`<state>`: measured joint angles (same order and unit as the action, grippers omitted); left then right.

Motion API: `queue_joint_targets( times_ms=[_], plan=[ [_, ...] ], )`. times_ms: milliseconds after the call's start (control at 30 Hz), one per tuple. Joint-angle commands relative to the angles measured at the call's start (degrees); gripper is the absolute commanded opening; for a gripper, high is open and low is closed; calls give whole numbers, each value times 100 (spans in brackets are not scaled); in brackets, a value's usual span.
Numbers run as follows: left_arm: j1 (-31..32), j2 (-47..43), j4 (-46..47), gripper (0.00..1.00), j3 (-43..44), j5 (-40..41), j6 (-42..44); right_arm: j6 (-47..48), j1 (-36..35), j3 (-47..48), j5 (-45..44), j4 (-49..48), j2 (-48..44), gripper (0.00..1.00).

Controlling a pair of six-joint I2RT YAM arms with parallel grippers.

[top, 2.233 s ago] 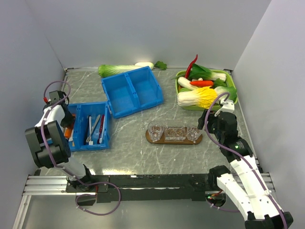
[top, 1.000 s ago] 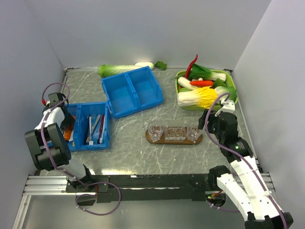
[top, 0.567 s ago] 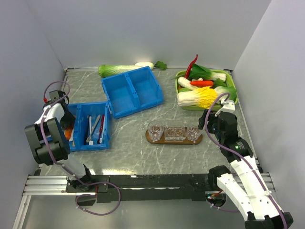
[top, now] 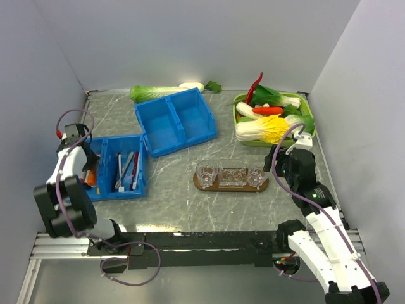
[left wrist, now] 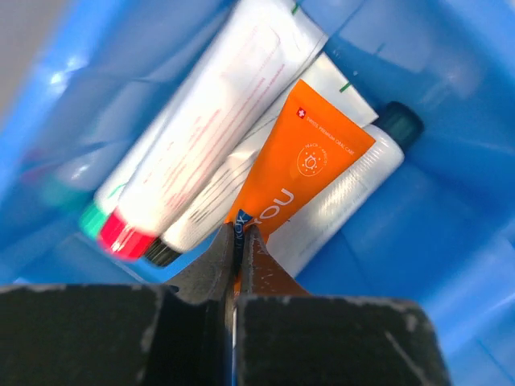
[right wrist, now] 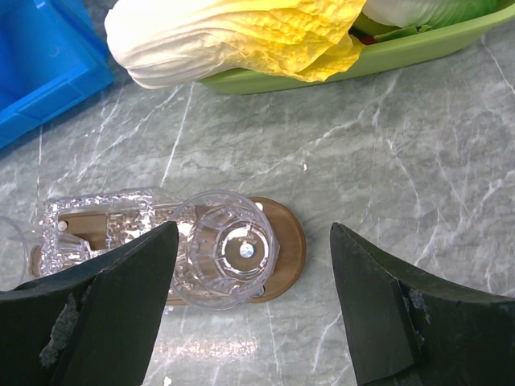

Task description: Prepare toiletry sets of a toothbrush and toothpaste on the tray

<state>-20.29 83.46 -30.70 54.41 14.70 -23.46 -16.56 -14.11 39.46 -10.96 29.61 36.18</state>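
Left gripper (left wrist: 239, 241): just closed, now clamped on the orange tube (left wrist: 310, 169) by its middle. 1 tube looks ready to lift.
Right gripper (right wrist: 253, 277): fingers wide apart, holding nothing, above the tray (right wrist: 287, 237).

Left arm (top: 63, 166) reaches down, left gripper (left wrist: 239, 241) pinched tight on orange tube (left wrist: 310, 161). Right gripper (right wrist: 253, 249) hangs above the tray, jaws wide apart.

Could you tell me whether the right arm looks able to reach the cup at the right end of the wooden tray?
Probably yes: the right gripper hangs open over the right end of the tray, and nothing lies between it and the cup.
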Motion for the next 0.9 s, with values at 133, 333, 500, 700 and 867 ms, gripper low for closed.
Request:
queue_joint_targets(
  times_ms=[133, 333, 500, 700, 867],
  plan=[
    [8, -1174, 354, 1, -221, 297, -115, 74, -31, 176, -117, -113, -68, 83],
    [17, -1770, 485, 1, -238, 490, -141, 74, -31, 360, -126, 80, -173, 83],
    [402, -2526, 644, 1, -142, 683, -80, 109, -31, 904, 67, 388, -305, 83],
    [1509, -2976, 679, 1, 314, 1043, 122, 170, -31, 1520, 1007, 669, -165, 81],
    [3229, -2660, 530, 1, 1211, 1737, 333, 144, -83, 1880, 2097, 687, 169, 80]
  ],
)
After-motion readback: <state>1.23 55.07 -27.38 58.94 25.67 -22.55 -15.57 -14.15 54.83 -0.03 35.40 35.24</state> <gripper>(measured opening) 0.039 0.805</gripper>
